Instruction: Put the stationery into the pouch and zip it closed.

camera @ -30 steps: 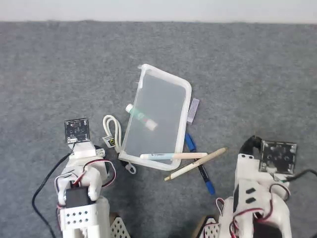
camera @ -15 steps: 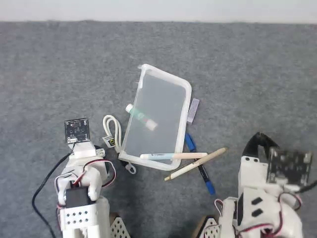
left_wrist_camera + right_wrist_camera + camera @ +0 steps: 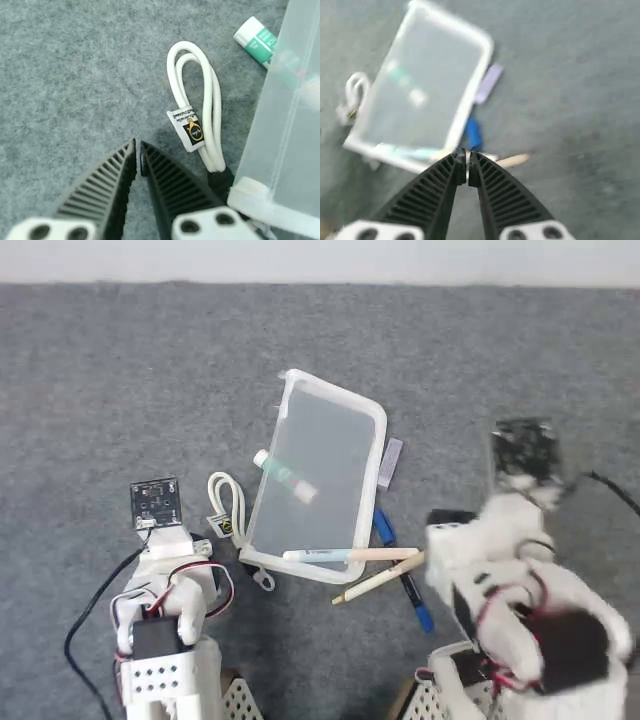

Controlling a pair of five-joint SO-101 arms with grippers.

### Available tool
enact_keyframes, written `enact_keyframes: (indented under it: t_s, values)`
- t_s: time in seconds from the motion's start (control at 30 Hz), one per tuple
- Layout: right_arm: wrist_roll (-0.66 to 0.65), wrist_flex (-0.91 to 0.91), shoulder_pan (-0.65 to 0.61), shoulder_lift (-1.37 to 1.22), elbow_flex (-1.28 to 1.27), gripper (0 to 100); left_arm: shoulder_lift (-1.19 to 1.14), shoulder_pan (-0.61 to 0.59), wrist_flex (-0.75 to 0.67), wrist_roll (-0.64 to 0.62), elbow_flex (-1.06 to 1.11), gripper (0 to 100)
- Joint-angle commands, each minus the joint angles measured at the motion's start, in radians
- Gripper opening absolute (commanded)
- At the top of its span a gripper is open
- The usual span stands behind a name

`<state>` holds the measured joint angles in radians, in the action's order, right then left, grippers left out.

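Translucent pouch (image 3: pixel 322 470), flat — stationery around it
Green-white tube (image 3: pixel 285 476) at one long edge; pale pen (image 3: pixel 345 554), wooden pencil (image 3: pixel 375 583), blue pen (image 3: pixel 415 602) crossed by a corner.

Grey carpet (image 3: pixel 120 370) meets a pale wall (image 3: pixel 320 260).

The pouch (image 3: pixel 320 480) lies in the middle of the table. Left of it, just beside, lies a cord loop (image 3: pixel 228 505), with the left gripper (image 3: pixel 137 145) near its closer end. A tube (image 3: pixel 285 475) crosses the pouch's left edge (under it or inside, I cannot tell). A pen (image 3: pixel 340 554) lies along the near edge. Before it a pencil (image 3: pixel 375 582) crosses a second pen (image 3: pixel 405 590). Right of the pouch lies a small flat piece (image 3: pixel 391 462).
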<state>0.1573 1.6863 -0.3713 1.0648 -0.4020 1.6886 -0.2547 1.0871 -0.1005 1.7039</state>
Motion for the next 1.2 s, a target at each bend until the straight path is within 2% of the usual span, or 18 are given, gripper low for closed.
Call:
enact_keyframes:
  t_s: [0.0,0.3,0.6,0.67,0.8,1.07,1.17]
  values:
    - [0.097,0.004,-0.128,-0.140,0.035,0.6,0.014,-0.002,-0.008,0.011,-0.012,1]
    - [0.135,-0.053,-0.338,-0.401,0.035,0.6,0.014,-0.002,-0.008,0.011,-0.012,1]
    - [0.140,-0.170,-0.355,-0.587,-0.068,0.6,0.014,-0.002,-0.008,0.011,-0.012,1]
    - [0.184,-0.208,-0.363,-0.622,-0.114,0.6,0.014,-0.002,-0.008,0.011,-0.012,1]
    - [0.275,-0.283,-0.429,-0.674,-0.187,0.6,0.014,-0.002,-0.008,0.011,-0.012,1]
    - [0.345,-0.415,-0.585,-0.707,-0.285,0.6,0.014,-0.002,-0.008,0.011,-0.012,1]
    - [0.350,-0.490,-0.607,-0.707,-0.344,0.6,0.014,-0.002,-0.008,0.011,-0.012,1]
